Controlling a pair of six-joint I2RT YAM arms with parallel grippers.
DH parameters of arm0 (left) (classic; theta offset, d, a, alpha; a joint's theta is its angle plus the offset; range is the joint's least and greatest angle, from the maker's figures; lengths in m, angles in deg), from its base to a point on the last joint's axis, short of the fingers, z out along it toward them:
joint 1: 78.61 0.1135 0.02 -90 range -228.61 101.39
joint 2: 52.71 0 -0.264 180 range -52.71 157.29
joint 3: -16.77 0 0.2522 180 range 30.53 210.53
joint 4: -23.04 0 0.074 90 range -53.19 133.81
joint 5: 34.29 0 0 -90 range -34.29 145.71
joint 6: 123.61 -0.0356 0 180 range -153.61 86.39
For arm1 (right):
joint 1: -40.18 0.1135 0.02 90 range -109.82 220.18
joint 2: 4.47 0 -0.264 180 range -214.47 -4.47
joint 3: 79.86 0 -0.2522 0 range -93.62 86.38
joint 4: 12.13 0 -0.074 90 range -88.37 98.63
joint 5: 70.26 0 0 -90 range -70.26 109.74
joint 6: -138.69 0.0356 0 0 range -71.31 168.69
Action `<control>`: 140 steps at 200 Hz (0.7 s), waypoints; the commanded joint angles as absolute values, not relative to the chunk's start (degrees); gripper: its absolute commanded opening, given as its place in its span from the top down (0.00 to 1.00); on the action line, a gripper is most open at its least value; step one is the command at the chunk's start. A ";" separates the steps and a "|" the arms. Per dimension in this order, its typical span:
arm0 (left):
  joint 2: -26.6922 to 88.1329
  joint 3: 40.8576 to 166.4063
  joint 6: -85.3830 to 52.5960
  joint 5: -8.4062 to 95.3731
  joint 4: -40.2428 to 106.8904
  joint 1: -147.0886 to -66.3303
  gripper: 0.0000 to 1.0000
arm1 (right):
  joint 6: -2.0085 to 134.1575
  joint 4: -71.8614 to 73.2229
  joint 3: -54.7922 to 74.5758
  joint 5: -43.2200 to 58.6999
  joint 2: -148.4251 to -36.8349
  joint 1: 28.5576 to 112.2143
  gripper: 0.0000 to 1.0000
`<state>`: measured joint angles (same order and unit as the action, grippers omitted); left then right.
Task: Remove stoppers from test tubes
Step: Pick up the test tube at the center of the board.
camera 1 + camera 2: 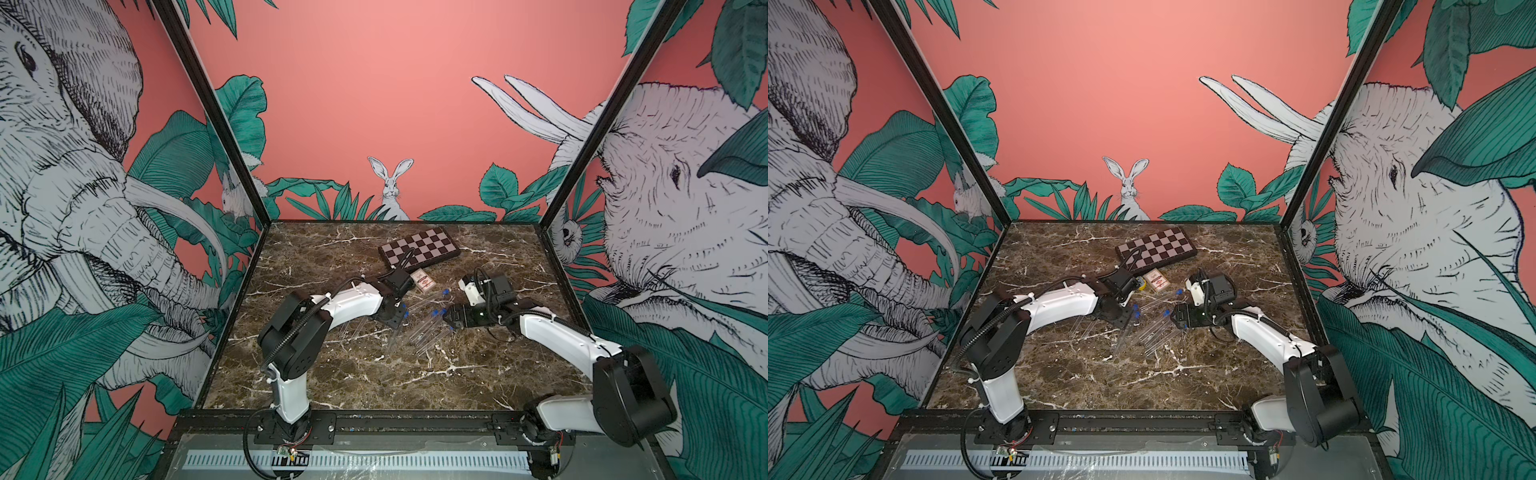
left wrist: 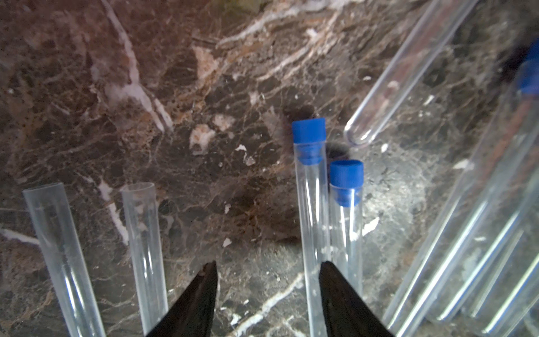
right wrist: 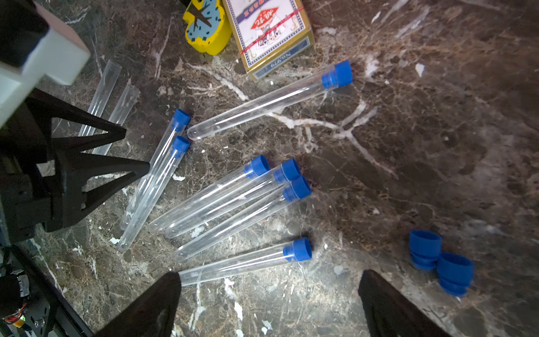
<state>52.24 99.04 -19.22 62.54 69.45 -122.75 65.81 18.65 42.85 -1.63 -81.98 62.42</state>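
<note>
The left gripper (image 2: pixel 268 280) hung low over the marble table (image 1: pixel 332 374), jaws spread with nothing between them. 2 uncapped tubes (image 2: pixel 58 248) lay to one side of it. 7 test tubes (image 3: pixel 262 104) lay scattered mid-table, each plugged with one of the blue stoppers (image 3: pixel 297 249). The right gripper (image 3: pixel 268 291) gaped wide and empty, 2 loose stoppers (image 3: pixel 424 248) touching each other nearby. Further back sat a playing-card box (image 3: pixel 268 35) and a chessboard (image 1: pixel 417 249).
</note>
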 commanded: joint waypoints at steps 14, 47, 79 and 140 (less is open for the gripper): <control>53.68 99.89 -17.79 62.45 70.20 -122.82 0.43 | 64.57 19.29 42.01 -0.61 -80.93 62.68 0.05; 53.91 100.05 -17.97 62.84 70.55 -122.91 0.43 | 64.32 19.53 42.08 -0.21 -80.64 62.60 0.05; 54.58 99.61 -18.13 63.04 70.73 -122.95 0.47 | 64.23 19.35 42.08 -0.11 -80.38 62.50 0.04; 54.73 98.03 -17.89 63.66 70.60 -123.26 0.69 | 64.58 19.19 42.35 -0.99 -80.04 62.49 0.04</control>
<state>54.49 99.06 -18.96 62.56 69.43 -123.10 64.98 19.06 42.85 -0.64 -81.52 62.42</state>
